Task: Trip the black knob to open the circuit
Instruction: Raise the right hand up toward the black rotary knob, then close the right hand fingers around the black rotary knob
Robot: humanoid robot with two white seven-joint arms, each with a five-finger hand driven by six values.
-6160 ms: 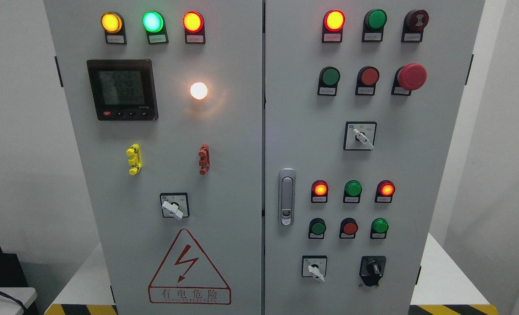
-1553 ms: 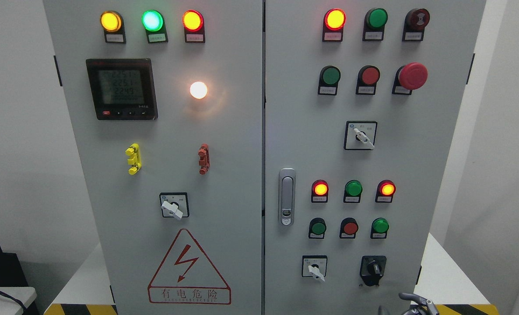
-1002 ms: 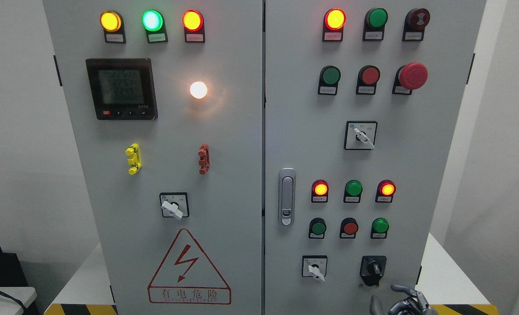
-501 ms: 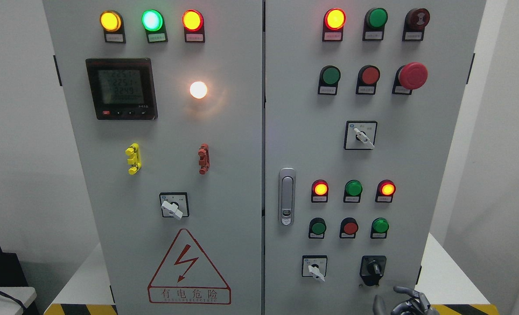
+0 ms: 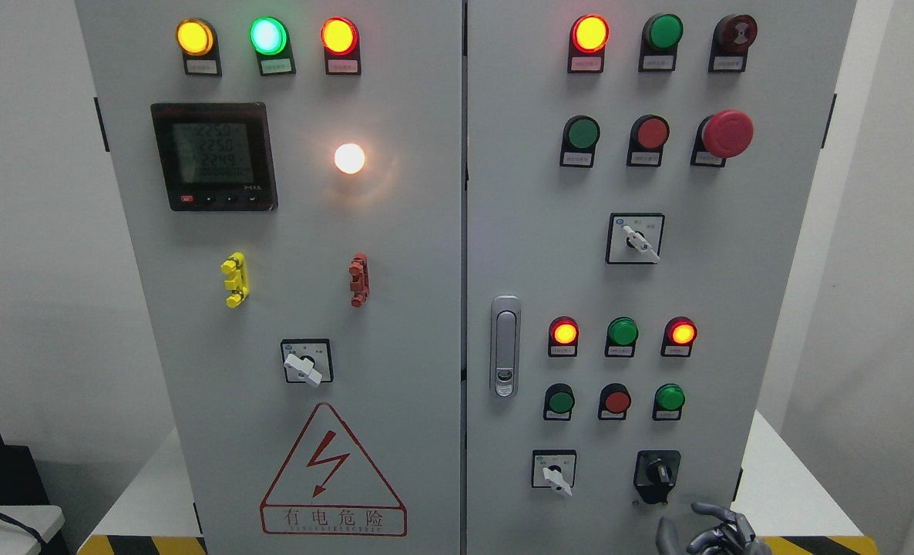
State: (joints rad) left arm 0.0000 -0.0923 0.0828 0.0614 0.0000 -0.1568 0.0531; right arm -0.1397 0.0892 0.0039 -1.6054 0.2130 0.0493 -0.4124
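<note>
The black knob (image 5: 658, 472) sits low on the grey cabinet's right door (image 5: 519, 193), on a black square mount, with its grip ridge standing roughly upright. My right hand (image 5: 705, 530) shows at the bottom edge just below and right of the knob. Its dark metal fingers (image 5: 715, 512) are spread and hold nothing. A small gap separates the fingertips from the knob. The wrist and arm lie below the picture's edge. My left hand does not show.
A white selector switch (image 5: 555, 472) is left of the knob, with a row of green and red buttons (image 5: 616, 401) above. A silver door handle (image 5: 505, 347) is near the door seam. White ledge (image 5: 781, 478) and hazard-striped edge (image 5: 811, 543) lie at the right.
My right hand came up from below the bottom edge toward the black knob. Over the last half second it has barely shifted. The knob has not turned.
</note>
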